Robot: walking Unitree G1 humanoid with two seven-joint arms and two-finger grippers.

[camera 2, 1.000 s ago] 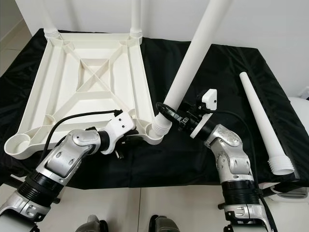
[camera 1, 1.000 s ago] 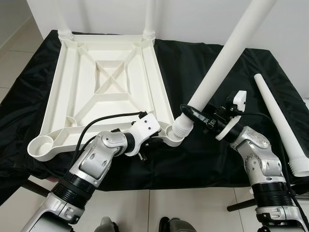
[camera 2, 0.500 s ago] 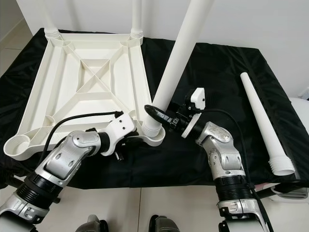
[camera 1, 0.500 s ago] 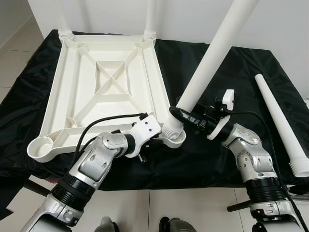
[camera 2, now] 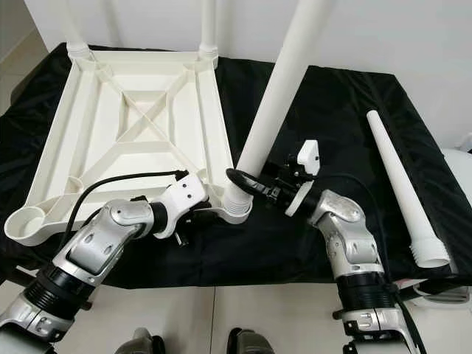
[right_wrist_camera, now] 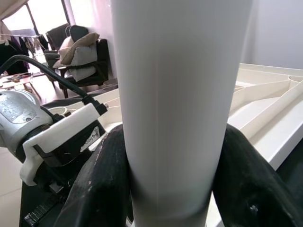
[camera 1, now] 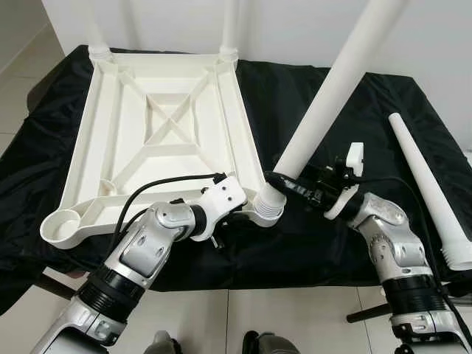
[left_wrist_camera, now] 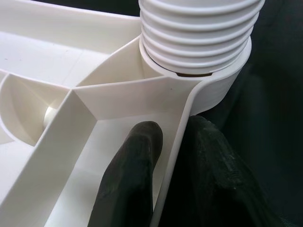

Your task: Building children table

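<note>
The white tabletop (camera 1: 245,140) lies upside down on a black cloth, with two legs (camera 1: 229,26) standing in its far corners. My right gripper (camera 1: 283,181) is shut on a third white leg (camera 1: 332,96) just above its ribbed end. That end (left_wrist_camera: 199,35) sits in the near right corner socket, and the leg leans up to the right. The black fingers (right_wrist_camera: 102,184) clasp the leg (right_wrist_camera: 180,94) from both sides. My left gripper (left_wrist_camera: 174,126) is shut on the tabletop's rim right beside that socket, one finger (left_wrist_camera: 130,179) inside the rim and one outside.
A fourth leg (camera 1: 428,184) lies loose on the cloth at the right, ribbed end toward me. The near left corner socket (camera 1: 63,225) holds nothing. The cloth's front edge (camera 1: 295,276) drops to a tiled floor. A white wall stands behind.
My right gripper carried the leg's ribbed end left into the near right corner socket, then drew back a little to the right. The left gripper kept its hold on the rim.
</note>
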